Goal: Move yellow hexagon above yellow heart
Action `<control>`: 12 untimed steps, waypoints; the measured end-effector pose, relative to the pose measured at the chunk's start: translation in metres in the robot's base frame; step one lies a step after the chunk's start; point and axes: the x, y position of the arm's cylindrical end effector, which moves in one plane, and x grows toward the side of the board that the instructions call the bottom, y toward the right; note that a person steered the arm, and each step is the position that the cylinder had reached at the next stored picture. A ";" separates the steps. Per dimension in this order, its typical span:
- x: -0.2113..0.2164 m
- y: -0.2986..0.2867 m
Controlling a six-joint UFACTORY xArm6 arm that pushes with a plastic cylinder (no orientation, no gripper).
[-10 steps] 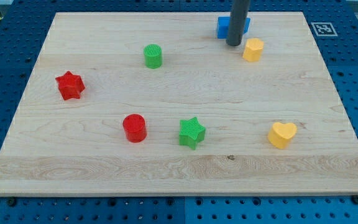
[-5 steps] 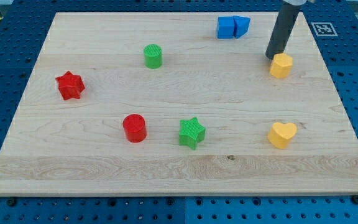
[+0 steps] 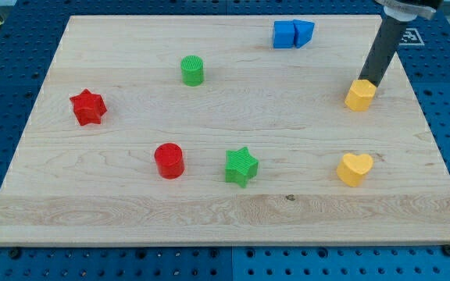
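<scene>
- rod came in from the view's top right corner, leaning down and toward the view's left; upper part cut off by the frame edge
- my tip (image 3: 369,80) sat on the board right at the top-right edge of the yellow hexagon (image 3: 360,95), touching or as good as touching it
- no pincer on this rig, just the bare rod, so no open/closed state to report
- yellow hexagon was on the view's right side of the wooden board (image 3: 225,218), roughly mid-height
- yellow heart (image 3: 355,168) lay directly toward the view's bottom from the hexagon, nearly same column, clear gap between them
- blue blocks (image 3: 293,33), two pressed together, near the top edge, to the view's left of the rod, well apart from tip
- green cylinder (image 3: 193,70) upper left-centre
- red star (image 3: 88,107) far left
- red cylinder (image 3: 169,161) and green star (image 3: 241,165) side by side lower centre, not touching
- all other blocks well clear of the tip
</scene>
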 end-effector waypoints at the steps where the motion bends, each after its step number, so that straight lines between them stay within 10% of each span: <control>1: 0.014 -0.001; 12: 0.039 -0.063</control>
